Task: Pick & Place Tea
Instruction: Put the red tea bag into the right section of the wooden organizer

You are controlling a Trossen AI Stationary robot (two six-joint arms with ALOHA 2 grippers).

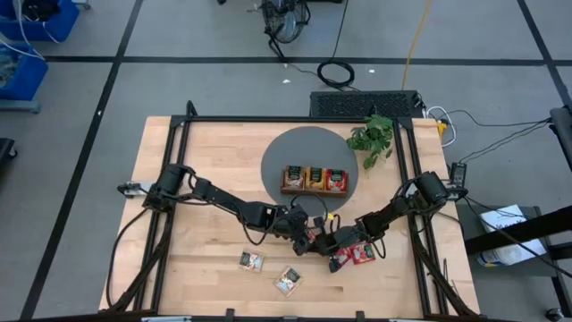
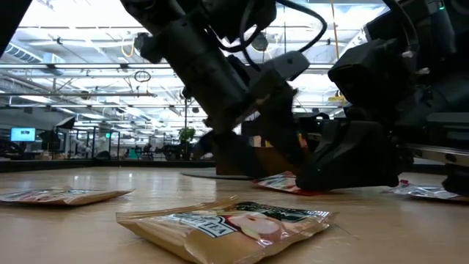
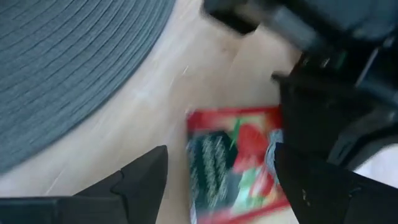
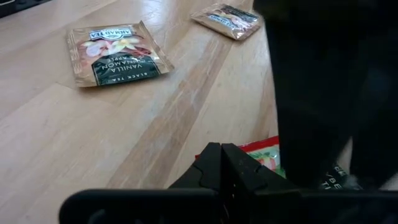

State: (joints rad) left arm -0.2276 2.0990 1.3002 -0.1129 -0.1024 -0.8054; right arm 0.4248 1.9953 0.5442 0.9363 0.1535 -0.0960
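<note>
A red tea packet [image 3: 233, 165] lies flat on the wooden table [image 1: 206, 206], just off the grey round mat [image 1: 286, 148]. My left gripper [image 3: 217, 180] is open and slants down over it, one finger on each side of the packet, with a gap to both. My right gripper [image 4: 221, 163] is shut and low at the same packet's edge [image 4: 267, 152], coming from the table's right. In the high view the two grippers meet near the red packet [image 1: 315, 238]. Two beige tea packets [image 1: 250, 261] [image 1: 288, 281] lie flat nearer the front edge. My right gripper's shut fingertips [image 4: 219, 155] slant down from the table's right, at the edge of the red packet [image 4: 264, 149], which lies flat on the table. Whether they touch it I cannot tell, as the fingers hide the spot.
A brown wooden tray [image 1: 315, 179] with tea packets in its compartments stands on the grey mat, and a green plant [image 1: 374, 136] stands at the back right. More red packets [image 1: 357, 254] lie under the right arm. Black frame rails run along the table's sides.
</note>
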